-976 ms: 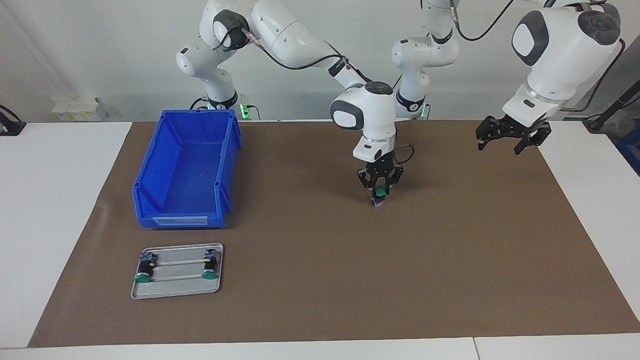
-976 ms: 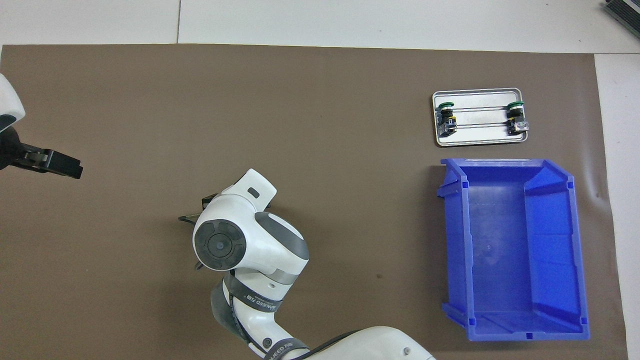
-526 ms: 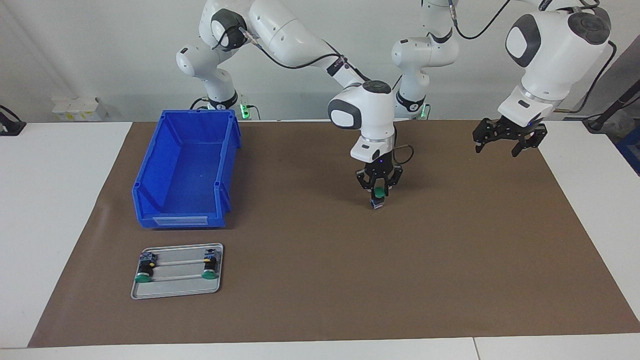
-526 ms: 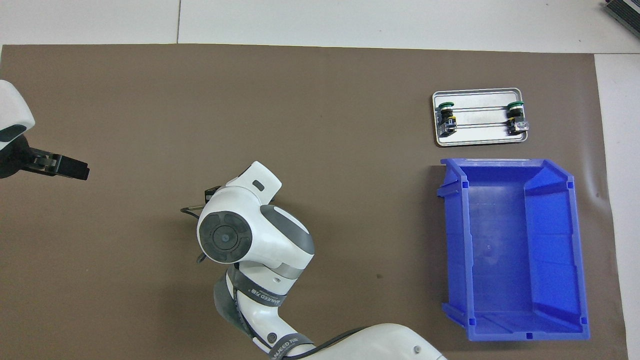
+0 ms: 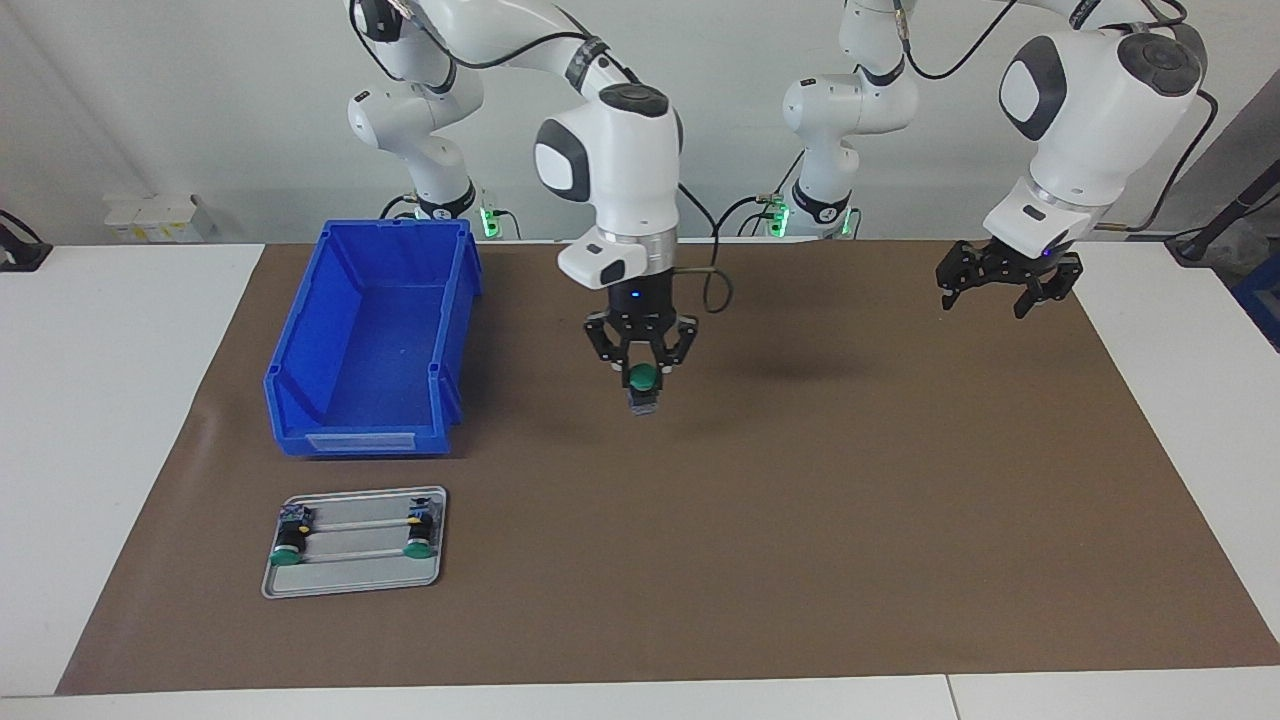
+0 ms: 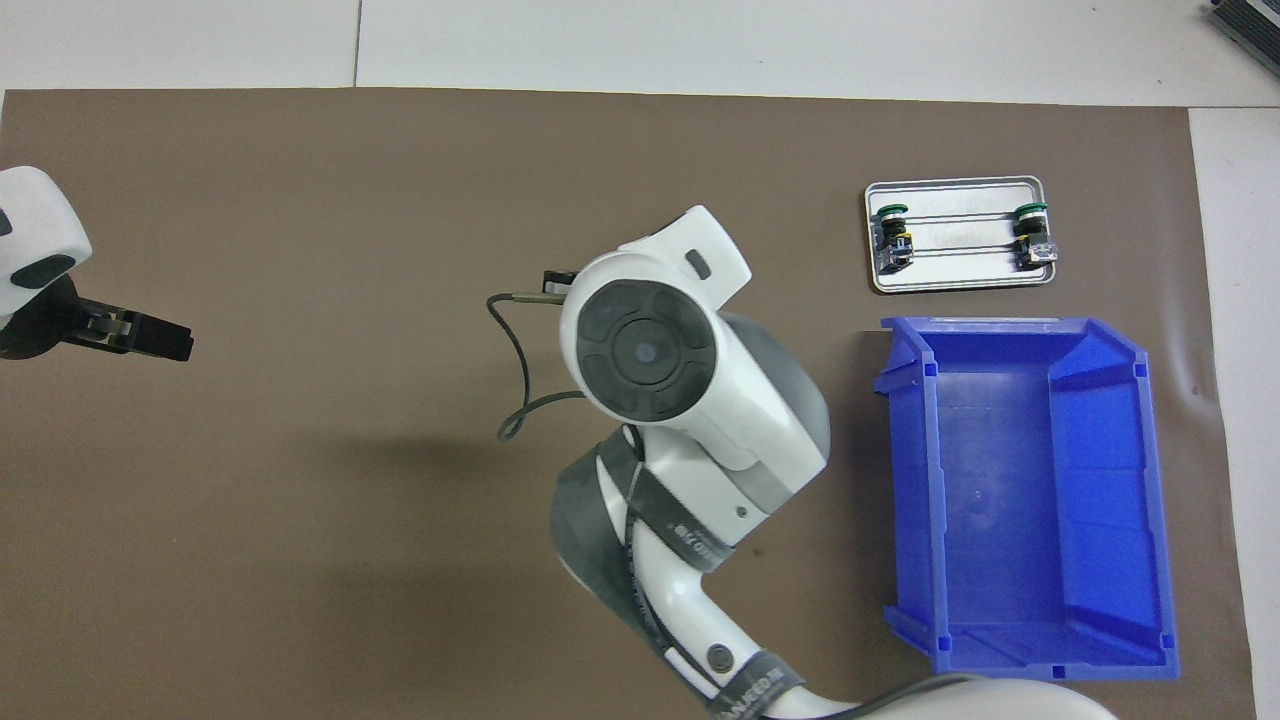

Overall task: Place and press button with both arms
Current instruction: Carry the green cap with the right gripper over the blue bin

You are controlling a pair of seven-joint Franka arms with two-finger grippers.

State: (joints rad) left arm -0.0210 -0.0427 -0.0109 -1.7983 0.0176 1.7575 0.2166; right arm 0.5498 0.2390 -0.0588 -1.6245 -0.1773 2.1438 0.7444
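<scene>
Item: button [image 5: 645, 381], clamped in the right gripper [image 5: 643, 377], aloft over the mat, at 3 o'clock of the blue bin [image 5: 372, 340] (facing view). Left gripper [image 5: 1001, 279]: jaws open, waiting. Step: carrying. Next: likely lower upright, release.

Plain white wall [image 5: 200, 120] at the robots' end. White table [image 5: 100, 400] under a brown mat [image 5: 800, 550]. 2 seams in the tabletop [image 6: 358, 45]. Even, soft light; faint shadows on the mat.
</scene>
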